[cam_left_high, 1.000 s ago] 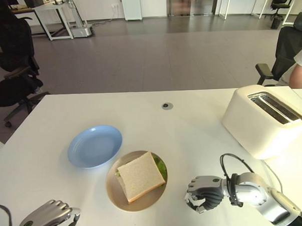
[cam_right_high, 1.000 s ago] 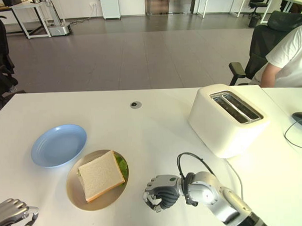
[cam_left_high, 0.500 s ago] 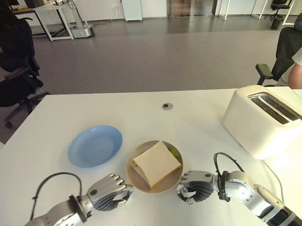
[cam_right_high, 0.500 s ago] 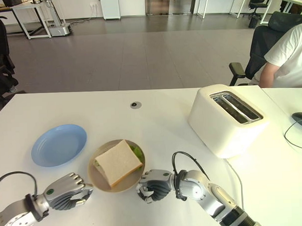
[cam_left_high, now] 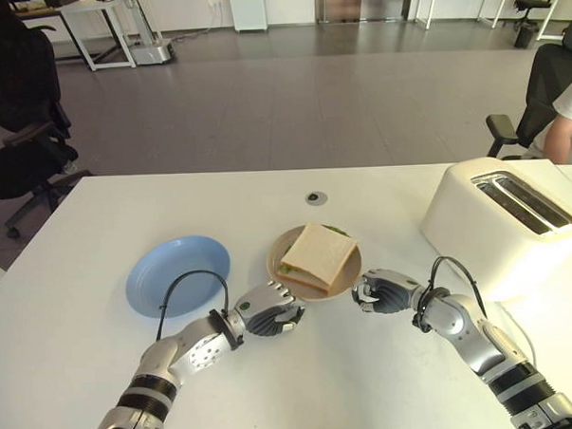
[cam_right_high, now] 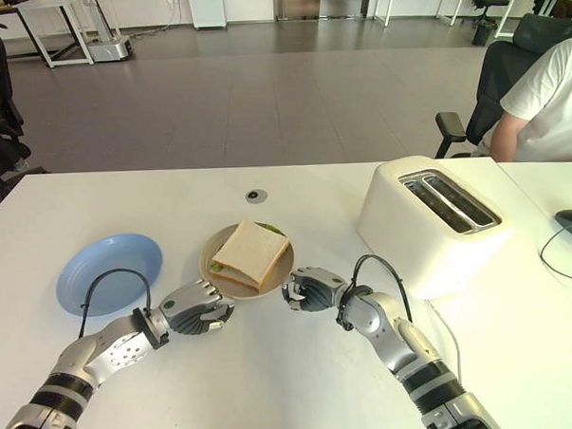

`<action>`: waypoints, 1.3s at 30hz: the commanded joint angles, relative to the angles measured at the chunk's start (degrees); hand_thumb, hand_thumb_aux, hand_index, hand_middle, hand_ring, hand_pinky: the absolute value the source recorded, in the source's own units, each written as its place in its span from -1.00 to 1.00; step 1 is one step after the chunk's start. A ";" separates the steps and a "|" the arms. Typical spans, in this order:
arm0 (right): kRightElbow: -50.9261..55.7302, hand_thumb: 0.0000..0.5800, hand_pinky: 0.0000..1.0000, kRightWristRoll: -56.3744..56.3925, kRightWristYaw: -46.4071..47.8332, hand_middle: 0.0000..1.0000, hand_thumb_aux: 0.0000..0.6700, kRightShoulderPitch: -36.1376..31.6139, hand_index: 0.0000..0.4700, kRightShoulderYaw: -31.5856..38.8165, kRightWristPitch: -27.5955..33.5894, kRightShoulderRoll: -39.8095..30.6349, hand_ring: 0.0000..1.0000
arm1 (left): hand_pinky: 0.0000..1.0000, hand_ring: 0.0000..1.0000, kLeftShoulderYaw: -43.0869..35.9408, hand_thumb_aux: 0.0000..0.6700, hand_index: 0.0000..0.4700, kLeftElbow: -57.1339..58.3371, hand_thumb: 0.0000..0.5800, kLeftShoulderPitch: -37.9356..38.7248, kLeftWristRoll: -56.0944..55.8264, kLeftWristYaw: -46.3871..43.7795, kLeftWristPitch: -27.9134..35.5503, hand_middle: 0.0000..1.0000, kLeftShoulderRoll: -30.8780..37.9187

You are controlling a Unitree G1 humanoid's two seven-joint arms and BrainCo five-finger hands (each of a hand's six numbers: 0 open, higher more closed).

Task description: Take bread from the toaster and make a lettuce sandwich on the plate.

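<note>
Flanks the plate point(cam_left_high: 337, 286) with both hands: left hand point(cam_left_high: 268, 310) curled at its near-left rim, right hand point(cam_left_high: 384, 291) curled at its right rim; cannot tell whether gripping. Keeps the sandwich point(cam_left_high: 316, 256) just ahead, between them. Could spin or tip the plate by pushing unevenly, sliding the top slice off. Could knock the toaster point(cam_left_high: 500, 224), right of the right hand, by swinging wide.
</note>
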 commanded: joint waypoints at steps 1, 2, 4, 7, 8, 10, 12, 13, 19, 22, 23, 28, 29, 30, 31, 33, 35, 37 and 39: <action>3.63 1.00 0.99 -0.01 -2.88 0.99 1.00 -2.67 1.00 -0.85 -0.76 1.20 0.99 | 1.00 1.00 -3.35 1.00 1.00 7.21 1.00 -5.33 2.58 2.81 2.25 1.00 -0.46; 4.17 1.00 0.99 0.12 -3.28 0.99 1.00 -3.02 1.00 -0.95 -0.94 1.34 0.99 | 1.00 1.00 -3.99 1.00 1.00 8.54 1.00 -6.37 2.79 3.85 2.65 1.00 -0.50; 4.90 1.00 0.99 0.31 -3.78 0.99 1.00 -3.56 1.00 -1.07 -1.32 1.48 0.99 | 1.00 1.00 -5.13 1.00 1.00 10.25 1.00 -7.99 3.11 5.67 3.41 1.00 -0.69; 4.67 1.00 0.98 0.69 -4.15 0.98 1.00 -3.62 1.00 -1.52 -1.54 1.19 0.98 | 1.00 1.00 -6.70 1.00 1.00 11.50 1.00 -9.83 3.44 7.73 4.57 1.00 -1.16; 3.44 1.00 0.97 1.13 -4.07 0.97 1.00 -3.18 1.00 -2.20 -1.20 0.96 0.97 | 1.00 1.00 -7.30 1.00 1.00 11.66 1.00 -10.27 3.64 8.27 4.94 1.00 -1.19; -1.82 0.99 0.95 2.96 -3.29 0.95 0.86 -1.42 0.86 -4.62 -0.36 0.13 0.95 | 1.00 1.00 -7.77 1.00 1.00 9.55 1.00 -9.51 2.97 8.43 5.26 1.00 -0.55; -8.89 0.67 0.87 6.25 -1.91 0.87 0.18 0.59 0.18 -8.17 0.57 -1.08 0.87 | 1.00 1.00 -6.02 1.00 1.00 3.11 1.00 -6.14 -0.31 7.06 4.85 1.00 1.29; -12.86 -1.00 0.56 9.17 -1.02 0.56 -1.00 1.29 -1.00 -10.78 1.04 -1.74 0.56 | 1.00 1.00 -3.66 0.99 0.99 -3.26 1.00 -2.73 -2.34 5.75 5.31 1.00 3.65; -31.86 -1.00 -1.00 40.42 7.76 -1.00 -1.00 6.90 -1.00 -23.47 4.65 -3.13 -1.00 | -1.00 -1.00 16.17 0.43 0.43 -37.25 0.84 21.61 -26.49 -0.25 7.55 -1.00 12.01; -35.27 -1.00 -1.00 53.04 8.94 -1.00 -1.00 6.83 -1.00 -30.43 7.91 -3.68 -1.00 | -1.00 -1.00 17.17 -1.00 -1.00 -45.48 -1.00 31.94 -36.67 -1.98 9.12 -1.00 9.53; -35.00 -1.00 -1.00 56.30 9.11 -1.00 -1.00 6.24 -1.00 -33.09 9.07 -4.26 -1.00 | -1.00 -1.00 16.30 -1.00 -1.00 -47.39 -1.00 34.92 -39.79 -2.60 9.26 -1.00 8.53; -31.41 -1.00 -1.00 66.80 10.54 -1.00 -1.00 6.29 -1.00 -45.42 11.35 -6.64 -1.00 | -1.00 -1.00 10.90 -1.00 -1.00 -50.12 -1.00 40.46 -57.73 -6.65 7.65 -1.00 2.25; -30.00 -1.00 -1.00 66.99 10.84 -1.00 -1.00 6.44 -1.00 -47.62 10.66 -7.11 -1.00 | -1.00 -1.00 10.82 -1.00 -1.00 -50.39 -1.00 40.51 -62.27 -7.53 7.53 -1.00 1.03; -27.97 -1.00 -1.00 66.22 11.34 -1.00 -1.00 7.07 -1.00 -49.28 9.79 -7.52 -1.00 | -1.00 -1.00 11.06 -1.00 -1.00 -50.57 -1.00 40.40 -66.26 -8.53 7.42 -1.00 0.01; -25.98 -1.00 -1.00 63.46 12.57 -1.00 -1.00 8.42 -1.00 -49.26 7.46 -7.48 -1.00 | -1.00 -1.00 11.49 -1.00 -1.00 -50.42 -1.00 40.12 -68.89 -9.54 7.79 -1.00 -0.74; -23.65 -1.00 -1.00 59.97 16.48 -1.00 -1.00 12.59 -1.00 -45.39 3.96 -5.39 -1.00 | -1.00 -1.00 12.21 -1.00 -1.00 -49.53 -1.00 39.56 -70.36 -11.10 8.83 -1.00 -2.12; -22.49 -1.00 -1.00 58.18 19.91 -1.00 -1.00 16.81 -1.00 -39.68 1.04 -2.02 -1.00 | -1.00 -1.00 12.53 -1.00 -1.00 -48.50 -1.00 38.90 -69.08 -12.56 10.01 -1.00 -3.44; -22.19 -1.00 -1.00 56.29 19.96 -1.00 -1.00 20.09 -1.00 -34.17 0.09 2.25 -1.00 | -1.00 -1.00 12.67 -1.00 -1.00 -46.43 -1.00 37.44 -66.89 -14.26 10.69 -1.00 -4.57; -19.65 -1.00 -1.00 52.60 18.33 -1.00 -1.00 20.85 -1.00 -30.49 -1.22 5.39 -1.00 | -1.00 -1.00 13.24 -1.00 -1.00 -44.61 -1.00 36.48 -65.72 -15.40 11.11 -1.00 -5.44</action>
